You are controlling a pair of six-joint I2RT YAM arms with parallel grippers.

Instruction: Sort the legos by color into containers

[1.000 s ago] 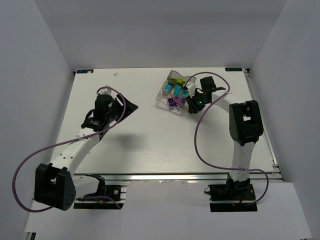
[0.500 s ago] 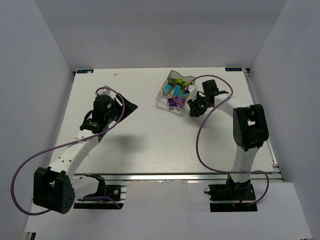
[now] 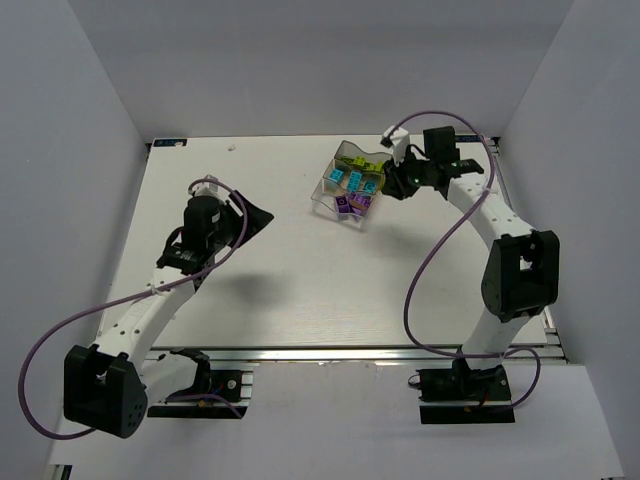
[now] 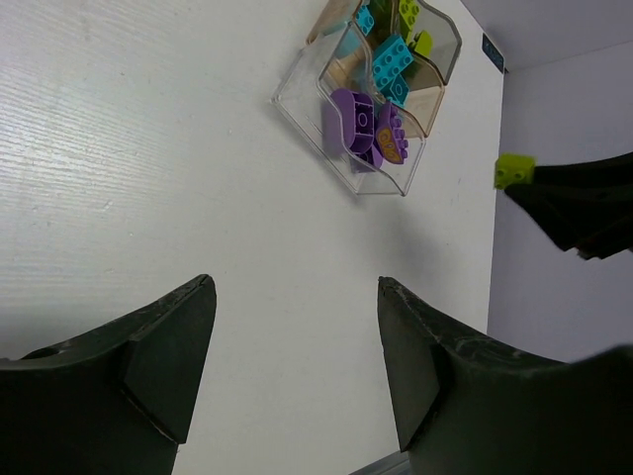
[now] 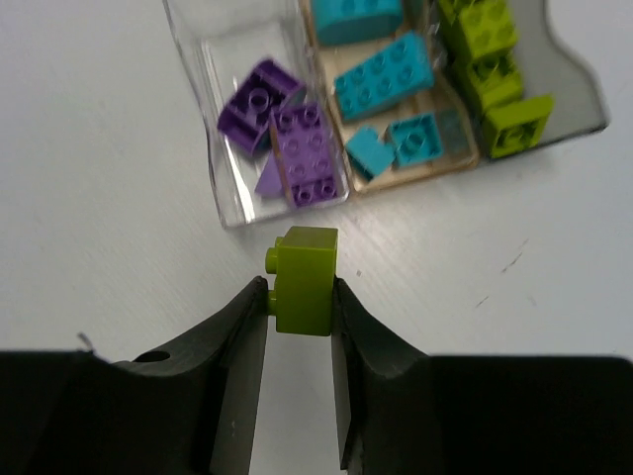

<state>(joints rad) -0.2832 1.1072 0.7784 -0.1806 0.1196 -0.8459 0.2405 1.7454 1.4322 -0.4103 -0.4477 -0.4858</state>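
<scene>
Near the tray (image 5: 214,188) rim, right gripper (image 5: 301,297) clamped on a lime brick (image 5: 306,272); left gripper (image 4: 297,327) apart over open table (image 4: 148,148).

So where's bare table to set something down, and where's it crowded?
Free: the middle of the table in front of the tray, and the strip between the left hand and the tray. Crowded: right of the tray, where the right hand holds a lime brick.

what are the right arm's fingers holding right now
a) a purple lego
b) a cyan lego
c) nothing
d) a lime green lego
D: the right wrist view shows a lime green lego pinched between the right fingers.
</scene>
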